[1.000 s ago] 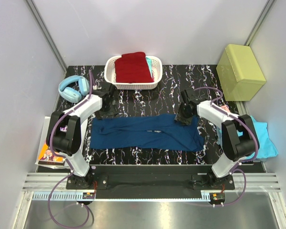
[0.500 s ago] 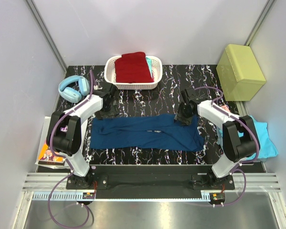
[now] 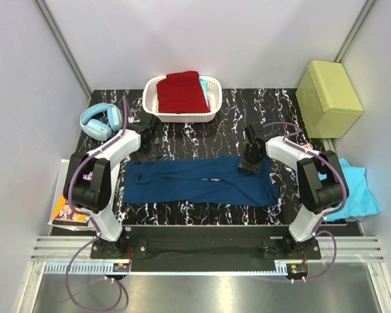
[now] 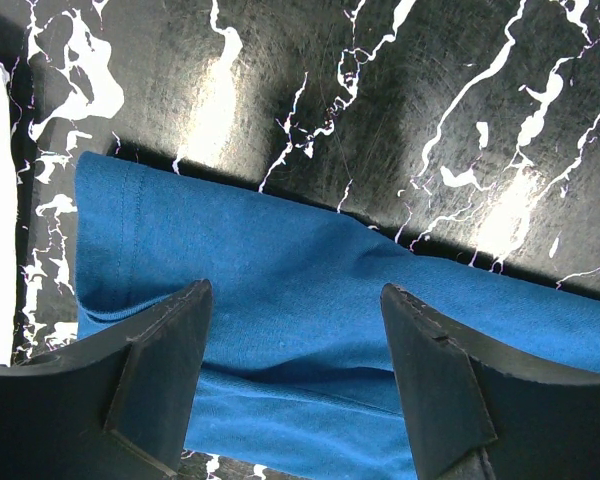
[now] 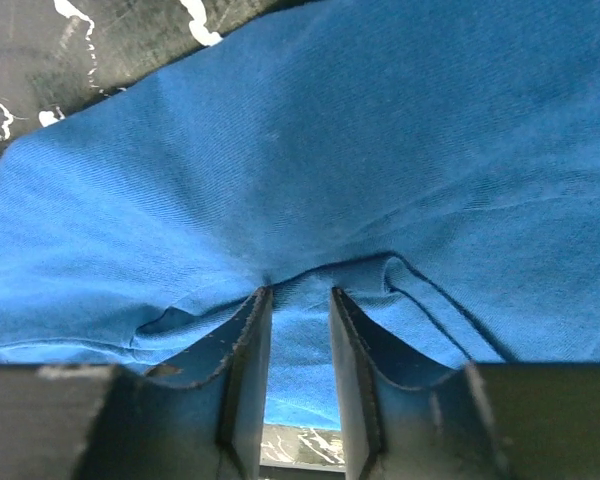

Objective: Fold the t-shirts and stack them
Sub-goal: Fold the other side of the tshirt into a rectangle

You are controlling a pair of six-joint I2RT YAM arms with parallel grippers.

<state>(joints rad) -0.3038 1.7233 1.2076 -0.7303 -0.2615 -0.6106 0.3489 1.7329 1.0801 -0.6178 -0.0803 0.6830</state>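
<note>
- While laid out as a long strip, navy tee (image 3: 202,182) lies flat across near table (image 3: 247,111).
- Turquoise tee (image 3: 355,192) heaped at right edge.
- Right gripper (image 5: 298,300) closing over a pucker of navy tee's right part.
- Left gripper (image 4: 295,295) spread wide over far left corner, empty.
- Red tee (image 3: 181,91) in basket (image 3: 150,98), far side.

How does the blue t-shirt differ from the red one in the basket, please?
The blue t-shirt lies stretched as a long band on the table; the red t-shirt sits folded compactly in the basket. The blue t-shirt spans far wider than the red t-shirt. Both are soft cloth.
</note>
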